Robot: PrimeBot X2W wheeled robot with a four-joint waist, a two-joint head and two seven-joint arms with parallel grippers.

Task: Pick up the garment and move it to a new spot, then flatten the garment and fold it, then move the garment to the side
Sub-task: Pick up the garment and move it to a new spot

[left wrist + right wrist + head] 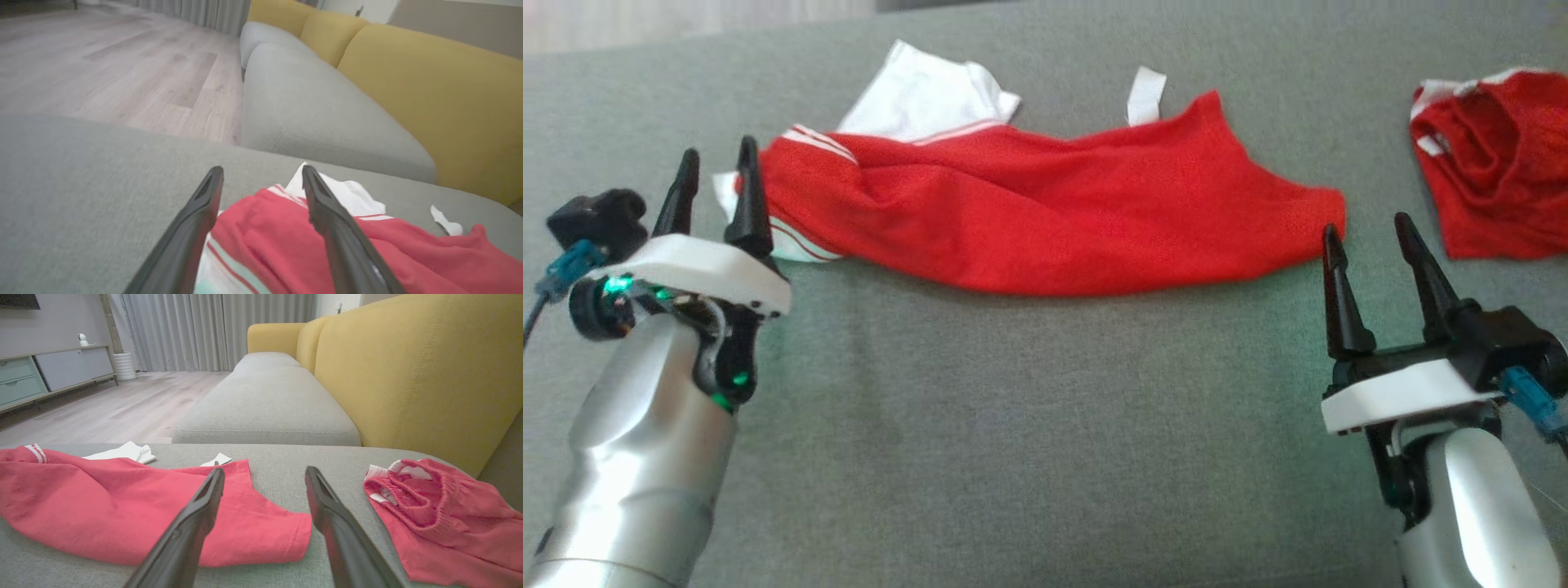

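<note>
- Across the grey fabric sofa seat (1013, 408) lies the crumpled red mesh garment with white trim (1054, 212), stretched left to right.
- Left tool (718, 147) stands wide and empty over the garment's striped left end.
- Right tool (1365, 223) stands wide and empty, just beside its right end.
- A second red garment (1494, 180) lies apart, far right.

Red garment (1054, 220) on grey sofa (1013, 449)
</note>
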